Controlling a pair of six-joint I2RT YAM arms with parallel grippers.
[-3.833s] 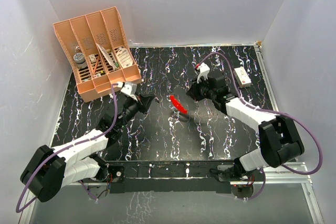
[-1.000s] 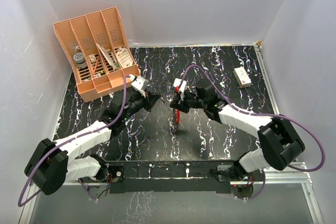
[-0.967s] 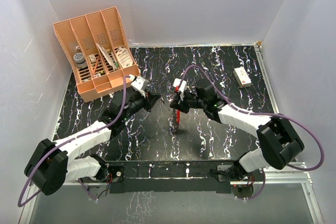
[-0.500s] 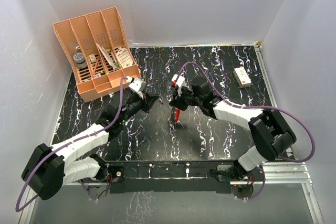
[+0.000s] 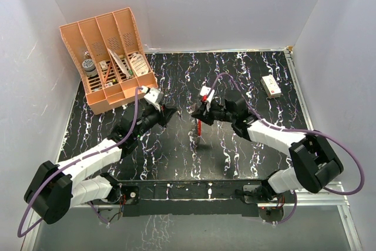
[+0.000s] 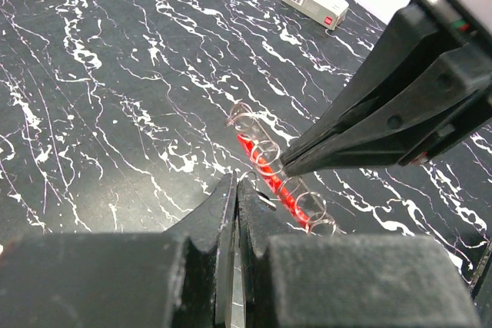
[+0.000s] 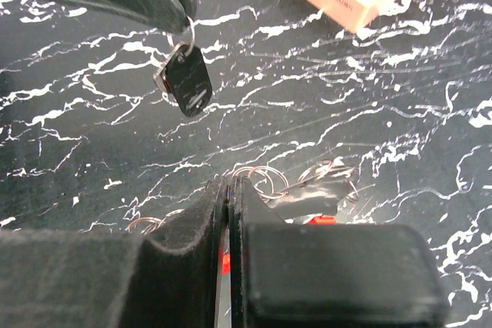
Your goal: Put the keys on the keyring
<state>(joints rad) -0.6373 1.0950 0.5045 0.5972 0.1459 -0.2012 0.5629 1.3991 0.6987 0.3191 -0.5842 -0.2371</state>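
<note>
Orange plastic organiser (image 5: 120, 93) stands at the far left of the black marbled table (image 5: 170, 157). Its slots hold tagged items whose print is too small to read. Just right of it, the left claw (image 5: 171, 111) has its jaws pressed together on the small ring of the keys (image 7: 187, 81) — the dark fob hangs free below the tips, above the table. Next right, close by and facing it, the right claw (image 5: 196, 113) is clamped on the keyring (image 6: 265, 165), a red strip with thin wire loops. It is pinched near its middle and slants down toward the table; whether it touches I cannot tell.

The step in hand looks like the threading itself. To do it well, I judge, the right claw should hold the keyring steady with one loop turned toward the left claw. The left claw should bring the fob's little ring onto that loop slowly — small sideways corrections, no release until the wire is through, since the fob would swing easily.

Far right lies a white box (image 5: 270, 85) with a red mark; no lettering on it is legible.
</note>
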